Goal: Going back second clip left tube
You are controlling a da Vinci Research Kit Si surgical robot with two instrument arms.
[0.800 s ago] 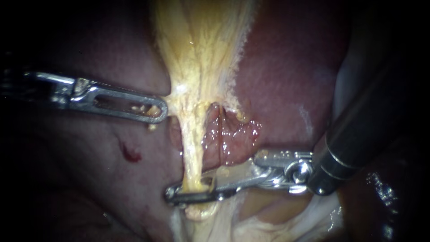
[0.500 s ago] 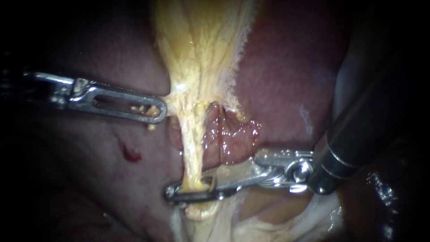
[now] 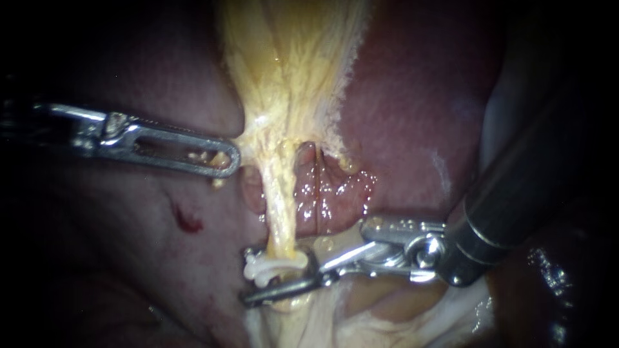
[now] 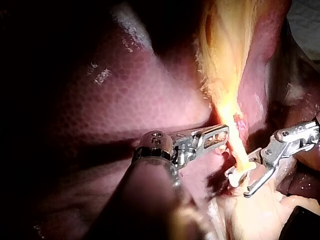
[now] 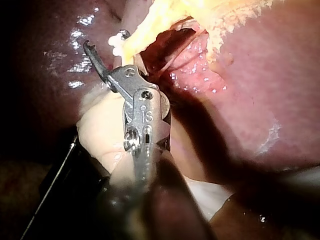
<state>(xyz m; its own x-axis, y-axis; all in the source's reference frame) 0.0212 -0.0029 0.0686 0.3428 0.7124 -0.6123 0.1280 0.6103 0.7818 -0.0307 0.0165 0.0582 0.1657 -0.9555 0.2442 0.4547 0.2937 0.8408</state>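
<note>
Your right instrument [image 3: 258, 278] comes in low across the field with its jaws apart, one on each side of the left tube [image 3: 280, 206]. A white clip [image 3: 265, 267] sits between them, closed across the tube's lower end, well below the point where the yellow tissue [image 3: 290, 71] narrows into the tube. The clip shows as two pale ridges lying close together; I cannot tell whether it is one clip or two. The tube itself is a thin yellow strand, glistening and drawn straight. Your left instrument [image 3: 229, 158] has its jaws closed on the edge of the yellow tissue, tenting it sideways. Wet, dark red liver [image 3: 412, 116] lies behind.
</note>
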